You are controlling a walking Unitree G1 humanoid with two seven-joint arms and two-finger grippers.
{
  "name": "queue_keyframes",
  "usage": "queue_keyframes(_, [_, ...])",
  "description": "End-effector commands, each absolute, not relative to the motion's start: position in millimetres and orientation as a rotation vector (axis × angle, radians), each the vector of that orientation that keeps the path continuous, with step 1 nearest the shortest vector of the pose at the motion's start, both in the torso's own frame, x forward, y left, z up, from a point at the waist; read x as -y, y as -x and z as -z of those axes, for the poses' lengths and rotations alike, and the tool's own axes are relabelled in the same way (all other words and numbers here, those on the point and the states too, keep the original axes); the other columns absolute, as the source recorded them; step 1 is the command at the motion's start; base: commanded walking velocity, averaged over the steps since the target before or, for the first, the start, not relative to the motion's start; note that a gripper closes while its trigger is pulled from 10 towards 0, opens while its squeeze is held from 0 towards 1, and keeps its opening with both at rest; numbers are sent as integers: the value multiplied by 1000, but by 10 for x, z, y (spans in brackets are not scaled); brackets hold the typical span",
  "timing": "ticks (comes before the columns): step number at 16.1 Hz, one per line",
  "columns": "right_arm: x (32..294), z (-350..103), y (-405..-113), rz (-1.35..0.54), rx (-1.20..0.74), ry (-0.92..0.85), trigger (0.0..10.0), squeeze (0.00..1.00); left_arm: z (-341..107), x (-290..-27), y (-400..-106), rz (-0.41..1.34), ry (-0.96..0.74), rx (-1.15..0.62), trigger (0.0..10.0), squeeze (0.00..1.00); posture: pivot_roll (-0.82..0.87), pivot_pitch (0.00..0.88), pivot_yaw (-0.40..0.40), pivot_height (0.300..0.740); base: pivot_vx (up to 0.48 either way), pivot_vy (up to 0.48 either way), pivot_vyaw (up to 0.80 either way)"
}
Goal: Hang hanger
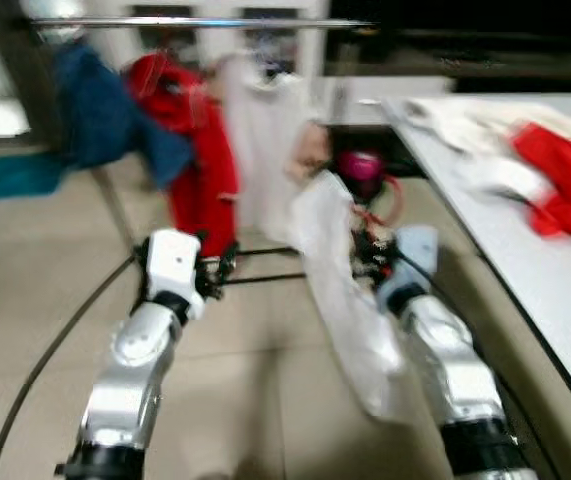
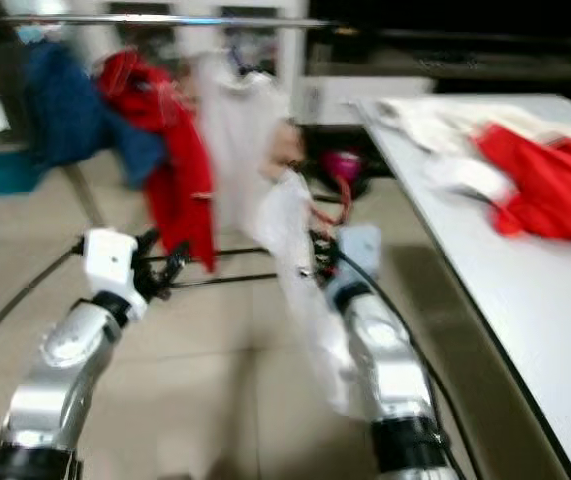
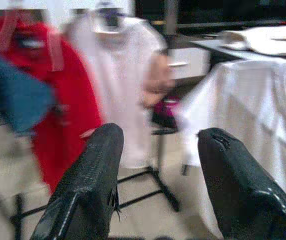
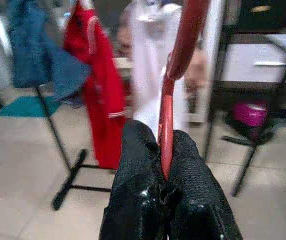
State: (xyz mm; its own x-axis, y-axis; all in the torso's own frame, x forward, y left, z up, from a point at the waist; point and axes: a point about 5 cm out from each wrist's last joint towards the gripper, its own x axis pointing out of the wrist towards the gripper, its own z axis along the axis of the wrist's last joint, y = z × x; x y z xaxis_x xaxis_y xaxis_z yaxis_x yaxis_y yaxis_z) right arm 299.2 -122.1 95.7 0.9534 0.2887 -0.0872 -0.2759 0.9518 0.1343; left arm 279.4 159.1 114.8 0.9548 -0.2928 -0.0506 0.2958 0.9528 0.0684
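Between the two black fingers (image 4: 143, 170) of the right gripper (image 4: 164, 165) sits a red hanger (image 4: 175, 80), clamped tight, its hook rising up past the camera. From the head views a white garment (image 1: 350, 300) droops off that hanger down along the right arm, just in front of a clothes rack (image 1: 195, 22). On the rack's rail hang a blue garment (image 1: 100, 110), a red shirt (image 1: 190, 130) and a white shirt (image 1: 265, 140), side by side. The left gripper (image 3: 158, 185) is held up near the rack's base with its jaws apart and nothing between them. Off to the right, a white table (image 1: 555, 290) carries a heap of white cloth (image 2: 445, 125) and red cloth (image 2: 545, 190). The head views are blurred.
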Motion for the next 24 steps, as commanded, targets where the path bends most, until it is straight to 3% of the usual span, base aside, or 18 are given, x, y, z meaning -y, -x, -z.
queue_keyframes(1, [1103,-1056,-3019,-330,-68,-152,10000,0,-1184,-1655,-2808,276,-88,-34,10000,0,27,0,-20,740,326,0,0])
queue_keyframes(15, [1104,-1067,-3022,-349,-85,-146,10000,0,-1216,-1662,-2855,291,-87,-32,10000,0,12,0,-4,740,325,0,0])
queue_keyframes(19, [1130,-1075,-3029,-329,-72,-134,10000,0,-1206,-1641,-2861,298,-86,-32,10000,0,8,0,-4,740,325,0,661])
queue_keyframes(24, [1147,-1082,-3038,-323,-67,-131,10000,0,-1203,-1638,-2855,301,-90,-32,10000,0,10,0,-8,740,326,0,0])
